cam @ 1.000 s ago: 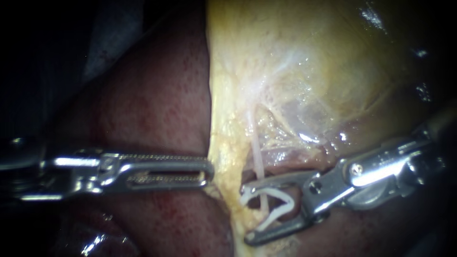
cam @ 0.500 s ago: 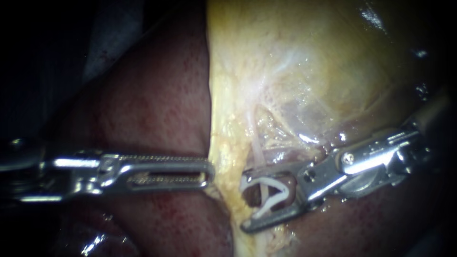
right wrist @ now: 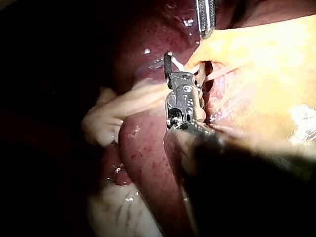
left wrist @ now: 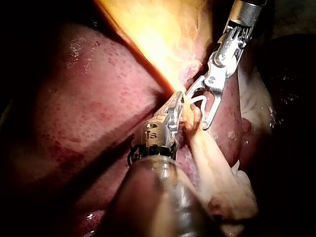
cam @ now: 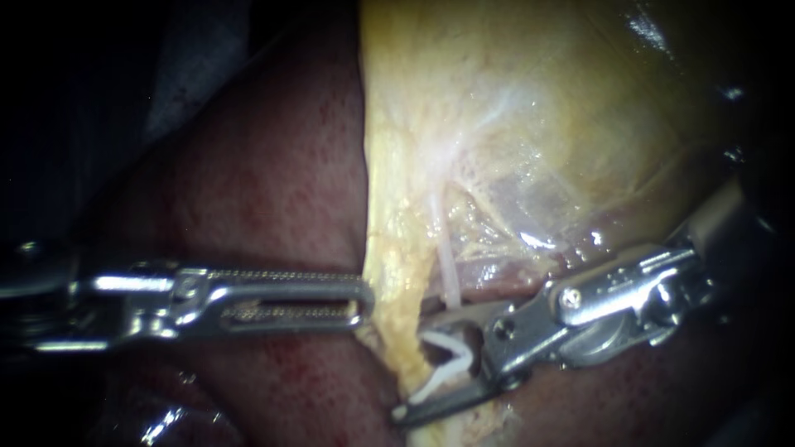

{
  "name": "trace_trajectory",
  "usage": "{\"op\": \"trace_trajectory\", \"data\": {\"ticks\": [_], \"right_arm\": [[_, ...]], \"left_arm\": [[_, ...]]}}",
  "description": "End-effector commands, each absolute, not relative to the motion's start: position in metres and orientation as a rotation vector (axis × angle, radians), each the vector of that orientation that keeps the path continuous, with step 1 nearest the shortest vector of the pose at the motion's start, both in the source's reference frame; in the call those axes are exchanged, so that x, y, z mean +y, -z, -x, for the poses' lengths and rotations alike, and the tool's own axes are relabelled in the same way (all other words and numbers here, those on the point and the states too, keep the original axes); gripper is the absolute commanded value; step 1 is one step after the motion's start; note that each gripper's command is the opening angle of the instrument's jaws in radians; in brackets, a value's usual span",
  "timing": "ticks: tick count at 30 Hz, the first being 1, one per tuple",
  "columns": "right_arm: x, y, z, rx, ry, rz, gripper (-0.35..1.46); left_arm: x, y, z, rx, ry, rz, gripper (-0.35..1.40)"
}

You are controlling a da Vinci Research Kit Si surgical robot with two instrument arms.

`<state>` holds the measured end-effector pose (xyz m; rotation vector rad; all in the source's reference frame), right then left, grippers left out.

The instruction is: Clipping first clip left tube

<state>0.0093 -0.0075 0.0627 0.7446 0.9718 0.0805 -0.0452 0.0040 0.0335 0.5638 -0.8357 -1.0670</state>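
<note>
Lower centre: right instrument, jaws gripping a white clip, open, being brought around the yellow tube. Mid-left: left instrument, jaws clamped on yellow tissue. Judged step: clip closure. Next move: full squeeze, clean release.

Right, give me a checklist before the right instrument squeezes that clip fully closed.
1. Clip seated in the right instrument: ok.
2. Yellow tube at the clip's opening: ok.
3. Whole width of the tube inside the clip: cannot tell, the instrument hides the crossing.
4. Clip latched: not ok, its arms are apart.
5. Left instrument holds the yellow tissue: ok.
6. Far clip end clear of the liver: cannot tell.
</note>
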Motion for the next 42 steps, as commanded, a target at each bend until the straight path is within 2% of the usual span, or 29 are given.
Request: {"op": "trace_trajectory", "data": {"ticks": [1, 24, 26, 30, 42], "right_arm": [[-0.0077, -0.0627, -0.0095, 0.972, -0.078, -0.744, 0.52], [-0.0081, -0.0637, -0.0107, 0.959, -0.098, -0.754, 0.32], [-0.0079, -0.0639, -0.0106, 0.957, -0.102, -0.757, 0.16], [-0.0071, -0.0645, -0.0100, 0.942, -0.137, -0.779, -0.32], [-0.0068, -0.0650, -0.0093, 0.924, -0.173, -0.803, -0.35]], "left_arm": [[0.0040, -0.0335, 0.0453, -0.836, 1.067, -0.564, -0.35], [0.0040, -0.0336, 0.0456, -0.835, 1.068, -0.562, -0.35], [0.0040, -0.0336, 0.0456, -0.835, 1.068, -0.562, -0.35], [0.0040, -0.0336, 0.0456, -0.835, 1.068, -0.562, -0.35], [0.0040, -0.0337, 0.0456, -0.835, 1.068, -0.562, -0.35]]}}
